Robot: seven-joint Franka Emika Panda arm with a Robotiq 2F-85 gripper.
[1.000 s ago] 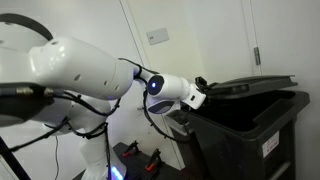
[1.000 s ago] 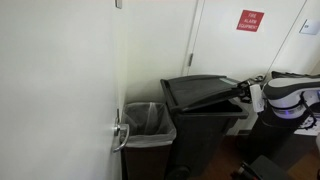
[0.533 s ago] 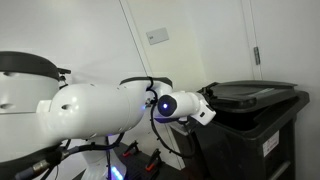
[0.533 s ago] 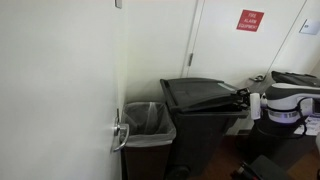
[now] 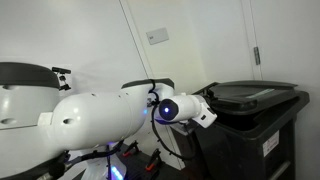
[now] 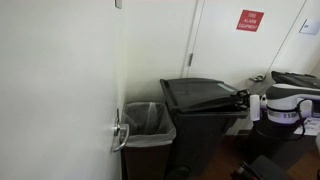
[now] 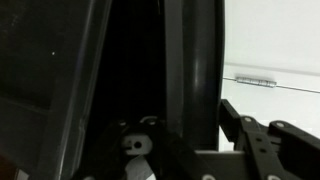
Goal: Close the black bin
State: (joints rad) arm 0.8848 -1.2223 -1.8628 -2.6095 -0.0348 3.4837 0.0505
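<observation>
Almost shut: lid (image 5: 250, 93) low on bin (image 5: 255, 130), tool (image 5: 210, 100) at its edge, grip impossible to tell. Could snag retreating and lift it.

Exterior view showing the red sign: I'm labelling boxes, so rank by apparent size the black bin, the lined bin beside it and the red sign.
1. black bin
2. lined bin
3. red sign
The sign is farther back, so may look undersized.
</observation>
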